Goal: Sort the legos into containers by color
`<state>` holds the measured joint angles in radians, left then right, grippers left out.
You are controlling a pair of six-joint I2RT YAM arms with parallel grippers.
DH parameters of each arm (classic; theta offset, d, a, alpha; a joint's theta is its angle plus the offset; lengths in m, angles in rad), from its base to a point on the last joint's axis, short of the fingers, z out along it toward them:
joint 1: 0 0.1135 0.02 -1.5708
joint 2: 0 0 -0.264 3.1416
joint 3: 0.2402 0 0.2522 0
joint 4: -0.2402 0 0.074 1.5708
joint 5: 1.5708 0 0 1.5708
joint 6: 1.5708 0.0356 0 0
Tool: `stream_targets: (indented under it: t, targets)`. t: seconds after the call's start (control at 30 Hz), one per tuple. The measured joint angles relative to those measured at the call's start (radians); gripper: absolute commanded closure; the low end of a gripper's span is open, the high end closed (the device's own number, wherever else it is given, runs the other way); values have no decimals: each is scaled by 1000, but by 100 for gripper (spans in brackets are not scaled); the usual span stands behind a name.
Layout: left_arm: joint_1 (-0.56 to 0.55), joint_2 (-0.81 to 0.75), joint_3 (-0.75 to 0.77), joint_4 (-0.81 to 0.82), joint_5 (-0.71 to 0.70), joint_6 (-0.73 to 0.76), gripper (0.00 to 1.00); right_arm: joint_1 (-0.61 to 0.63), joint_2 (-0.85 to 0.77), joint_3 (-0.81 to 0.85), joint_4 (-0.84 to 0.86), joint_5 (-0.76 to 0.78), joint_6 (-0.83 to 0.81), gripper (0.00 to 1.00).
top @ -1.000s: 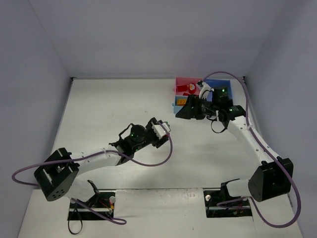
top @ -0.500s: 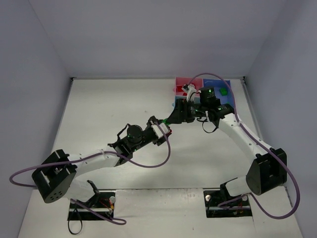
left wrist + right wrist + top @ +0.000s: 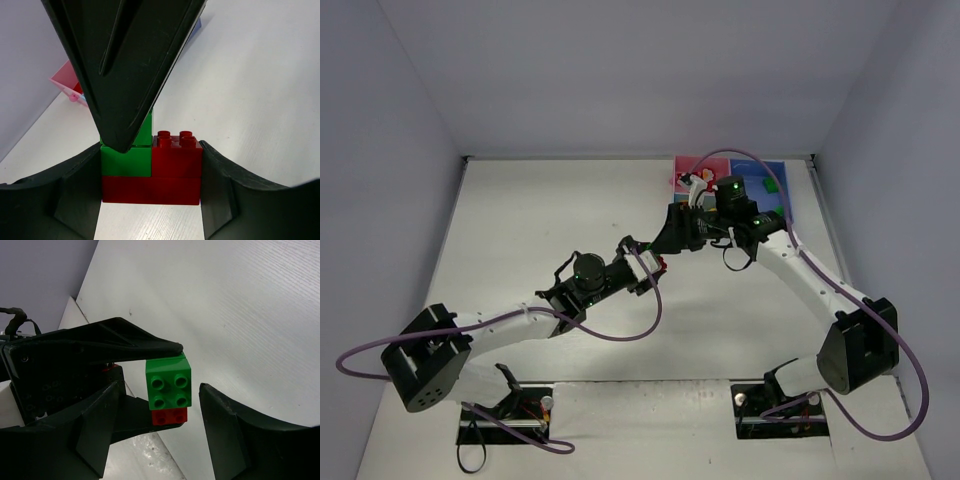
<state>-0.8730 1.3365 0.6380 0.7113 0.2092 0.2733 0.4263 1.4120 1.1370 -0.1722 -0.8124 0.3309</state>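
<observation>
Green-and-red lego clump (image 3: 151, 172) is held above mid-surface, clamped in the left tool (image 3: 150, 170). The tool's two fingers press the ends of the long red base brick (image 3: 150, 190). On that base are a green brick (image 3: 127, 160) on the left and a small red brick (image 3: 177, 150) on the right, side by side and touching. The clump is held well above the white surface (image 3: 550, 220).

Right tool (image 3: 160, 390) meets the clump from the tray side. Its jaws are apart and straddle the green brick (image 3: 168, 382), with a slim gap on each side in the right wrist view, so it has no grip. In the left wrist view one right finger (image 3: 125, 65) overlaps the top of the green brick.

From the top view, left tool (image 3: 652, 262) and right tool (image 3: 670, 240) are tip to tip, near the trays but not over them. Pink tray (image 3: 678, 182) and blue tray (image 3: 778, 178) are at the far right edge, partly hidden by the right arm. A green lego (image 3: 772, 186) lies in the blue tray. A red piece (image 3: 77, 88) shows in the pink tray (image 3: 64, 79).
</observation>
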Motion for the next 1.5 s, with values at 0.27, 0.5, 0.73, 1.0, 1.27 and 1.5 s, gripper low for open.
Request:
stream_targets:
  t: [0.27,0.5,0.73,1.0,1.27,1.5]
  targets:
    - [0,-9,0,2,4,0,100,14,0,-2,13,19,6,69]
    - [2,-20,-18,-2,11,-13,100,14,-5,-29,31,38,-7,100]
    - [2,-36,-84,19,7,-28,100,-93,-29,-34,27,70,-24,100]
    - [3,-88,-171,33,-13,-71,100,-331,-24,41,5,313,-79,100]
    - [4,-187,-185,41,-19,-103,100,-419,217,212,21,672,-76,91]
    - [4,-258,-220,29,-20,-115,100,-424,470,307,32,800,-71,46]
